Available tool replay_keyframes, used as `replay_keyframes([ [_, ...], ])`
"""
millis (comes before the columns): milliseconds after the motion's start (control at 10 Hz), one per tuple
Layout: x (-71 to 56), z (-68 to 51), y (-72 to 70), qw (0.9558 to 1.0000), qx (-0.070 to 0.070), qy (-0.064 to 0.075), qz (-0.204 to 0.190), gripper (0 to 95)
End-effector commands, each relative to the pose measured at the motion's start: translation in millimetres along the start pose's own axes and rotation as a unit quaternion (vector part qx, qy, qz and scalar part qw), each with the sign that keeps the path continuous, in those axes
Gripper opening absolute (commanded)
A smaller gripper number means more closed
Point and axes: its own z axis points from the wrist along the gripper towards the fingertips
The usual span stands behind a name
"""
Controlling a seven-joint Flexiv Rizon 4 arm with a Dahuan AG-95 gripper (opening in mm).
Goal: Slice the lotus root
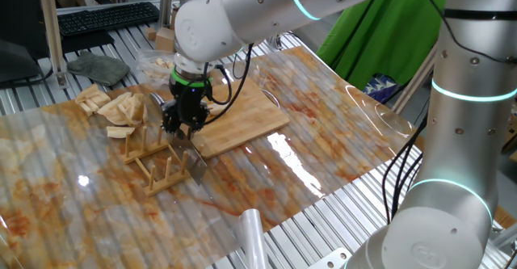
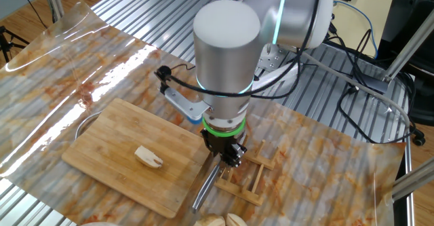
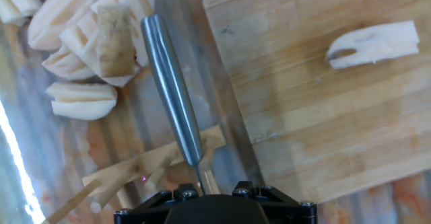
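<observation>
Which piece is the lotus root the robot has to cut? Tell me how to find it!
Find the big bamboo board on the table. The lotus root is the one small cream chunk lying alone on it. The other pale pieces sit in a heap off the board, past the knife handle.

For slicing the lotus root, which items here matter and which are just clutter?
Job: lotus root; bamboo board; knife in the wooden rack; gripper above it.

Clutter: heap of tan slices; keyboard; green cloth.
</observation>
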Motion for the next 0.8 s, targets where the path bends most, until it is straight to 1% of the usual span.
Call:
replay_keyframes([
  [100, 0.7, 3.9, 1.7, 1.0000, 0.000, 0.001, -0.004, 38.0],
  [500, 1.3, 13.9, 5.6, 1.0000, 0.002, -0.001, -0.009, 38.0],
  [800, 1.7, 16.8, 5.5, 1.0000, 0.002, 0.000, -0.008, 38.0],
])
